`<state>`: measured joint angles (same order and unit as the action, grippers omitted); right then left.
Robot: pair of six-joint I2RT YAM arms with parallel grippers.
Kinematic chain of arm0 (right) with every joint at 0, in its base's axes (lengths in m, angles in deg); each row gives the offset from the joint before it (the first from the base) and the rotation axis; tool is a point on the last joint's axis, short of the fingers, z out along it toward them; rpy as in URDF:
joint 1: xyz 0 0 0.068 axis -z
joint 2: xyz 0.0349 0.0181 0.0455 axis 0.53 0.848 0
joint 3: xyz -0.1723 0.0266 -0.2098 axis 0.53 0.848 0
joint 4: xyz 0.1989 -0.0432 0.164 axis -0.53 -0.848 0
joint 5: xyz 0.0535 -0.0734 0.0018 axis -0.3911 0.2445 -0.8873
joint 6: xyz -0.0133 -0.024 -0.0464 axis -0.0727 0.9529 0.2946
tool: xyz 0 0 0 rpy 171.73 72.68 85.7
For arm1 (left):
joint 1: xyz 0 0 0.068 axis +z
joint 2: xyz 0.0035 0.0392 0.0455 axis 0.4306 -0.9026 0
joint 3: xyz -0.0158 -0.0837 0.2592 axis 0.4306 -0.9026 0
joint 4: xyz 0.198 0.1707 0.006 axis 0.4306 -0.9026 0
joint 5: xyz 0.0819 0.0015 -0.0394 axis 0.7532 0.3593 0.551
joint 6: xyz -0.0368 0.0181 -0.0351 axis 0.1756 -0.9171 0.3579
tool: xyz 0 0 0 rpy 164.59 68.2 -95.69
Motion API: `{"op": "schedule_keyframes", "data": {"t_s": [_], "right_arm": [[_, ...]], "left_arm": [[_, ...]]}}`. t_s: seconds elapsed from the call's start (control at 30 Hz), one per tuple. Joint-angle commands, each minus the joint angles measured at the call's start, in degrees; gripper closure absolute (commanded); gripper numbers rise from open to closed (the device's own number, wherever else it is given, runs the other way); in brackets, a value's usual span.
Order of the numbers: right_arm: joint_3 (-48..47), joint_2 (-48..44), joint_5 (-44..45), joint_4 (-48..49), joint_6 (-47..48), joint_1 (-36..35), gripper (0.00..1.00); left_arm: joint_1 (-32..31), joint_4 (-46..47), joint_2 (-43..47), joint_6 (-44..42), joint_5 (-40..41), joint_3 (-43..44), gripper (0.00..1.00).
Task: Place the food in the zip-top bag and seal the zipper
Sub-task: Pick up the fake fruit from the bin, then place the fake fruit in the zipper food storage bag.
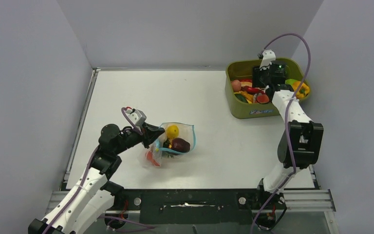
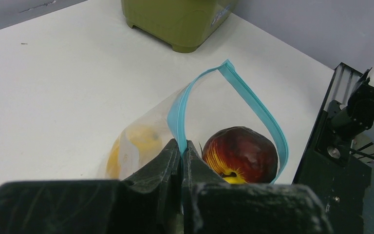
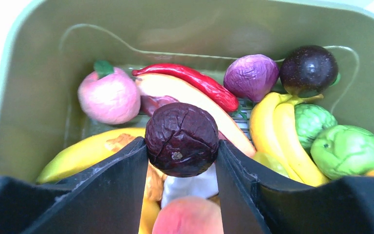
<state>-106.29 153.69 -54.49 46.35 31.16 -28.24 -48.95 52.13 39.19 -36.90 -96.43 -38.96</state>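
The clear zip-top bag [image 1: 171, 144] lies mid-table with its mouth held open. A yellow piece [image 1: 172, 131], a dark maroon piece [image 1: 180, 145] and a red piece [image 1: 151, 157] are in it. My left gripper [image 1: 153, 135] is shut on the teal-blue zipper [image 2: 181, 109] at the bag's rim; the maroon piece [image 2: 240, 153] shows just behind the fingers. My right gripper [image 3: 181, 152] is inside the olive-green tub [image 1: 235, 105], shut on a wrinkled dark purple round fruit [image 3: 181, 138] held above the other food.
The tub [image 3: 34, 63] holds a pink peach [image 3: 109, 96], red chili [image 3: 190, 80], bananas [image 3: 282, 131], green pieces [image 3: 348, 148], a purple onion [image 3: 251, 76] and a dark plum [image 3: 308, 68]. Grey walls close in the table on three sides.
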Motion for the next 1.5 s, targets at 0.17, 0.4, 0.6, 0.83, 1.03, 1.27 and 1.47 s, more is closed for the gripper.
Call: {"op": "schedule_keyframes", "data": {"t_s": [0.17,0.4,0.6,0.83,1.03,1.27,1.47], "right_arm": [[7.54,-17.80,-8.59,-0.79,-4.33,-2.50,0.56],[11.91,-26.62,-8.75,-0.62,-4.86,-11.89,0.56],[18.01,-33.38,-17.93,2.91,-8.22,-17.96,0.55],[25.32,-40.04,-25.42,9.66,-14.71,-25.33,0.54],[29.72,-43.28,-26.20,14.09,-20.31,-32.86,0.54],[29.29,-42.49,-21.58,13.30,-18.78,-42.40,0.54],[27.97,-39.57,-21.01,13.65,-17.08,-47.17,0.54]], "left_arm": [[0.24,3.20,-1.50,2.89,-1.12,4.06,1.00],[0.06,3.38,-3.20,3.72,-1.55,4.68,1.00],[-0.03,4.53,-3.19,5.09,-1.34,4.42,1.00],[-0.20,6.44,-3.58,6.85,-1.20,3.83,1.00],[-0.44,7.14,-3.54,7.65,-1.13,3.37,1.00],[-0.47,7.67,-3.88,8.02,-1.29,3.35,1.00],[-0.46,7.72,-4.35,8.02,-1.59,3.72,1.00]]}}
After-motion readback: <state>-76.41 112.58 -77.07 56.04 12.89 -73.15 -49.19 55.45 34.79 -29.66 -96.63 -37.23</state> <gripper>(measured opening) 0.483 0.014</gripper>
